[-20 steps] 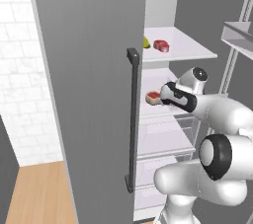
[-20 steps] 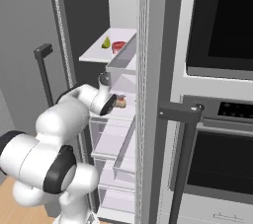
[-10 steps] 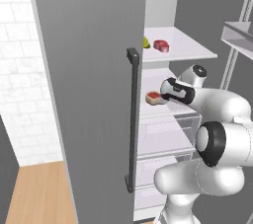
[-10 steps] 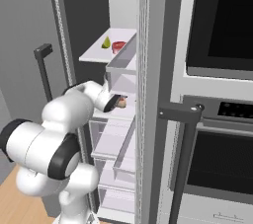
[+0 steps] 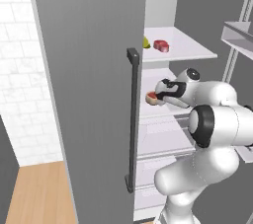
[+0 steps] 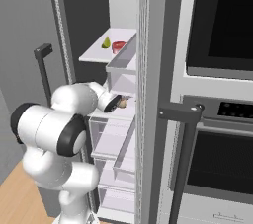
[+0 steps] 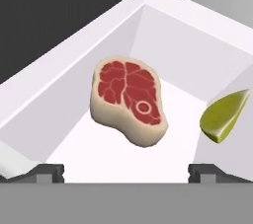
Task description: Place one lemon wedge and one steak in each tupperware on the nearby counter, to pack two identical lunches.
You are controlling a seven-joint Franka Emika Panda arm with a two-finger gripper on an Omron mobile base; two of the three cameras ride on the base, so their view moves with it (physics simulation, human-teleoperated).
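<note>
Fridge (image 5: 89,70) open, gripper (image 7: 126,171) reaching onto its middle shelf (image 7: 99,161), jaws spread fully wide, holding nothing. Steak (image 7: 129,99) lies just ahead between the fingertips; lemon wedge (image 7: 223,115) beside it, past one fingertip.

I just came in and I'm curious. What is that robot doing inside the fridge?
The robot has its arm reaching into the open fridge, at a middle shelf. Its gripper is open, with the jaws spread wide in front of a steak that lies on the white shelf, a lemon wedge beside it. Nothing is held yet. Another steak and lemon wedge sit on the shelf above.
</note>
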